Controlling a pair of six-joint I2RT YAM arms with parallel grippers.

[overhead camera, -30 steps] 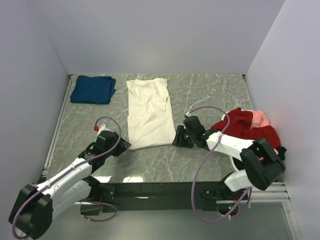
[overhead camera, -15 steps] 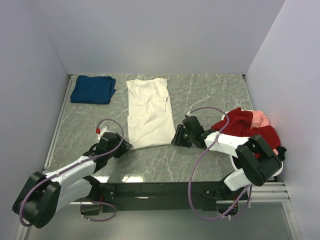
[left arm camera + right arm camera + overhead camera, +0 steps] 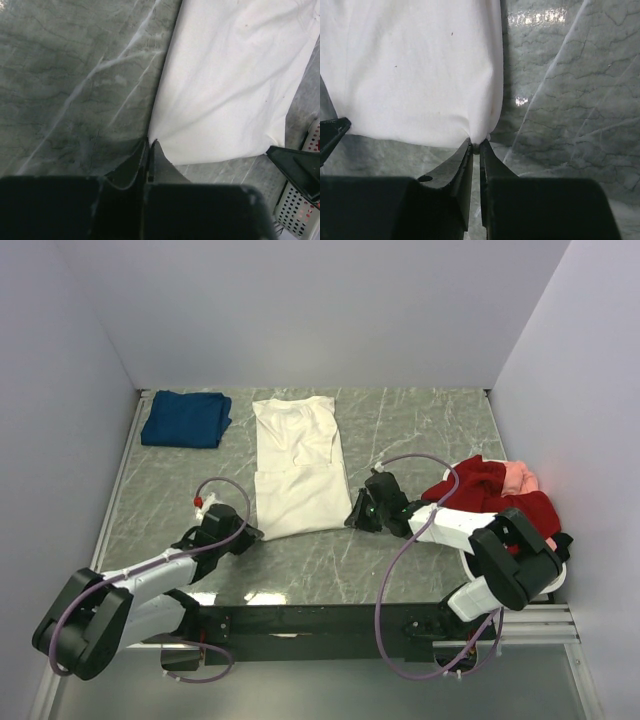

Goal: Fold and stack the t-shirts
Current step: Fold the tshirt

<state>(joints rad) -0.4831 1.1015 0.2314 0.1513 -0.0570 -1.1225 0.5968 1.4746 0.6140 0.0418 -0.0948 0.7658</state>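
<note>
Bare marble table (image 3: 420, 430) lies open between cream t-shirt (image 3: 297, 465) and red t-shirts (image 3: 480, 485).

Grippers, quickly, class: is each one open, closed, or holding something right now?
Left gripper: closed, pinching the cream shirt at its near left corner.
Right gripper: closed, pinching the same shirt's near right corner.

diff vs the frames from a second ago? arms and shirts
Both sets of jaws closed. The left jaws came down onto the near-left corner of the cream-white t-shirt and pinched it. The right jaws, already at its near-right corner, pinched that. The shirt itself lies flat as before. The dark blue t-shirt and the red and pink pile have not moved.
</note>
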